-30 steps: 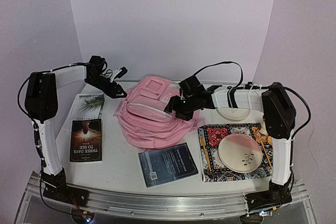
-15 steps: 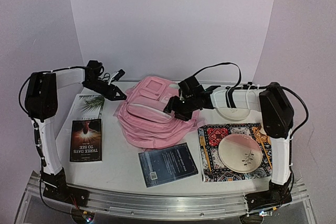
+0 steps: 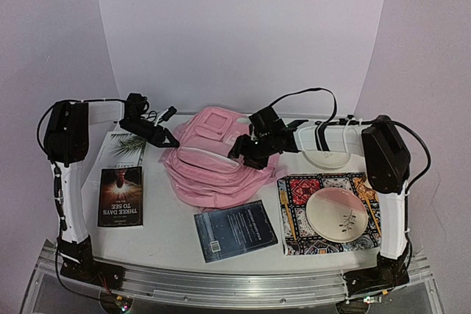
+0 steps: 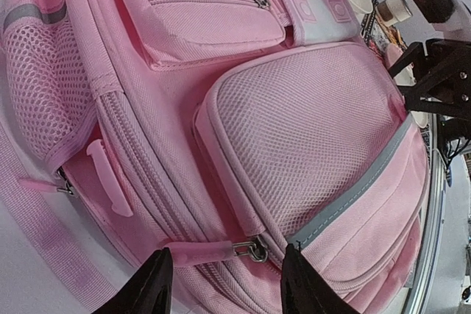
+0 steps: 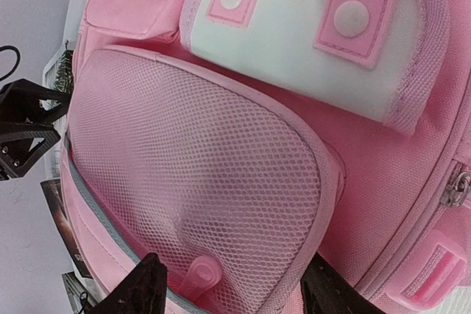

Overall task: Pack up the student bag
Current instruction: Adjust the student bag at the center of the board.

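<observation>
left wrist view — pink, mesh-pocketed student bag (image 4: 294,130); left hand (image 4: 225,255), right hand (image 5: 232,262) both released

Lab booth — bare walls (image 3: 243,34) (lilac), railed table (image 3: 165,218).

The student bag (image 3: 213,163) is pink all over, with pink netting on its front pocket, a thin grey stripe and a whitish flap. The plate (image 3: 337,213) is half pink, half cream, with a small dark twig drawn on it, and the mat (image 3: 298,187) has red, black and yellow tile shapes. The worktop (image 3: 169,218) is white.
</observation>
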